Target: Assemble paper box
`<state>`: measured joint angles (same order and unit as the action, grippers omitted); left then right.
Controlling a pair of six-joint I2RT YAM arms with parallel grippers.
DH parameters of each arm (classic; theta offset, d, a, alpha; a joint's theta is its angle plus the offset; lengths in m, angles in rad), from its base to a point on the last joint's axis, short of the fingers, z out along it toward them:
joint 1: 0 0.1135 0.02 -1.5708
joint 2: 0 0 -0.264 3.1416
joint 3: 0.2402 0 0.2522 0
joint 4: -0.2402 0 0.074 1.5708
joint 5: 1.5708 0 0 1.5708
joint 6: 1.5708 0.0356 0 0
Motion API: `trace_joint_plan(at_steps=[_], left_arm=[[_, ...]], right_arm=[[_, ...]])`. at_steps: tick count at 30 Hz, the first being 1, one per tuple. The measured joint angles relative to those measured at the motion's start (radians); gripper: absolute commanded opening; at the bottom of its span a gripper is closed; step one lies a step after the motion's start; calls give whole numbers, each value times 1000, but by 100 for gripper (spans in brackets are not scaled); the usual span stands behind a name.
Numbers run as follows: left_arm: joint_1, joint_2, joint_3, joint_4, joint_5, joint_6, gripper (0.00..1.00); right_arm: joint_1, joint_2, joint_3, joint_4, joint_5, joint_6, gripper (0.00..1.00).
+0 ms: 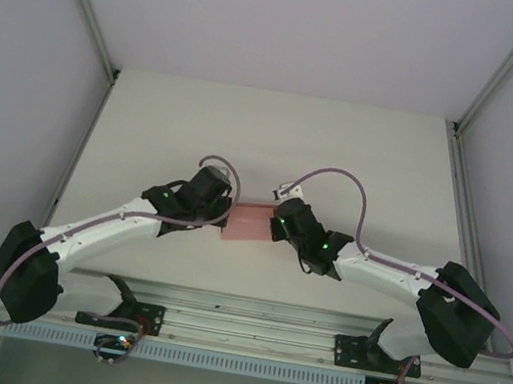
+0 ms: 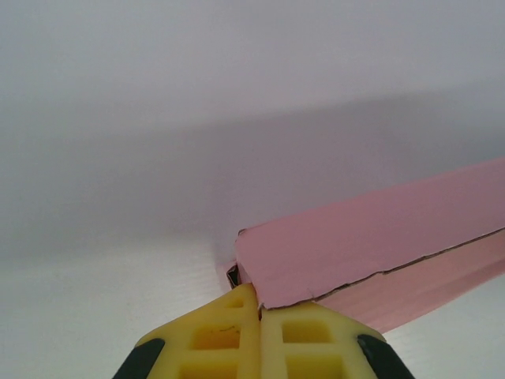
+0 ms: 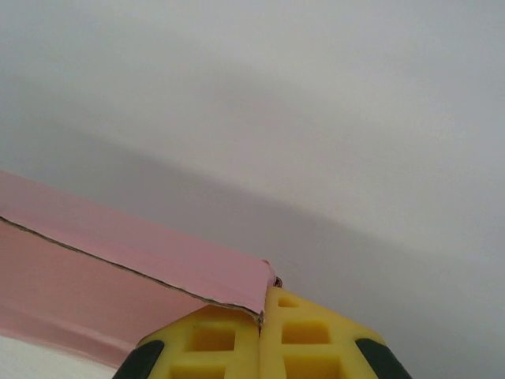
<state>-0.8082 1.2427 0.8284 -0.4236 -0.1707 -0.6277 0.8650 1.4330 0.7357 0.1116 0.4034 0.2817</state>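
Your box (image 1: 251,223) spans the gap between both arms, over the near middle of the white surface (image 1: 276,136). Your left gripper (image 2: 259,306) has its jaws clenched on the pink card at the box's left corner. Your right gripper (image 3: 261,309) grips the opposite corner likewise, its yellow pads (image 3: 213,339) pressed together.

Both arms come in low from their bases at the near edge of the desk (image 1: 247,131), the left arm (image 1: 101,229) angling right and the right arm (image 1: 391,273) angling left, so the wrists nearly face each other around the desk's middle. The left gripper (image 1: 228,210) has its yellow fingers (image 2: 221,335) squeezed together on one corner of the paper box (image 1: 251,223). The right gripper (image 1: 277,222) is doing the same at the opposite end, clamped tight on the card edge.
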Motion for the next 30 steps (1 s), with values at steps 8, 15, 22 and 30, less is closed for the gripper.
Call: trace_joint_plan(at_steps=[8, 15, 22, 30], left_arm=[[-40, 48, -11, 64, -111, 3, 0], [-43, 43, -10, 65, -121, 18, 5], [-50, 18, -10, 27, -51, 29, 28], [-63, -8, 0, -13, 49, 45, 67]], right_arm=[[-4, 16, -15, 59, 32, 2, 0], [-4, 15, -10, 48, 35, 2, 0], [-3, 14, 11, -2, 29, 12, 0], [1, 10, 11, -6, 16, 36, 0]])
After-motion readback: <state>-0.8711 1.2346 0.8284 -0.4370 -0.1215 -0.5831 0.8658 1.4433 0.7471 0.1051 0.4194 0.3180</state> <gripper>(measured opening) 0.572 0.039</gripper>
